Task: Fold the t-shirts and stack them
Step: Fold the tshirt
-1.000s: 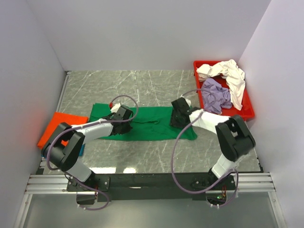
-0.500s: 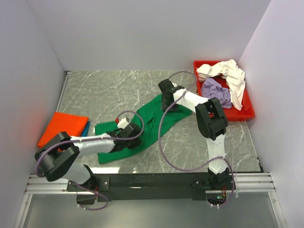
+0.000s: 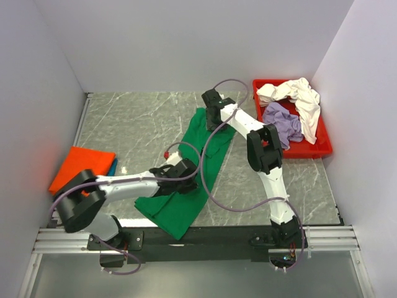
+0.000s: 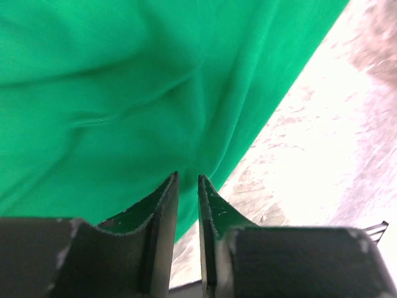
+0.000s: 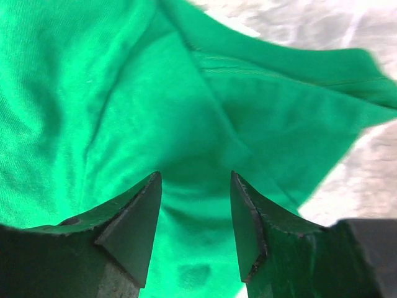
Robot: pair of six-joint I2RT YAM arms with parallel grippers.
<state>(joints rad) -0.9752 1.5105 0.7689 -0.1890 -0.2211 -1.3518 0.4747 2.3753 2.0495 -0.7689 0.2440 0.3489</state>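
Green t-shirt (image 3: 180, 214) lies diagonally under left fingers (image 4: 162, 211) and right fingers (image 5: 133, 217).

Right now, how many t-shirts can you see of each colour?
green t-shirt: 1
orange t-shirt: 1
teal t-shirt: 1, only an edge shows under the orange one
cream-white t-shirt: 1
lavender t-shirt: 1
Total: 5

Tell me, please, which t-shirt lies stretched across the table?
The green t-shirt; the orange one sits folded at left; the white shirt and lavender shirt lie in the red tray.
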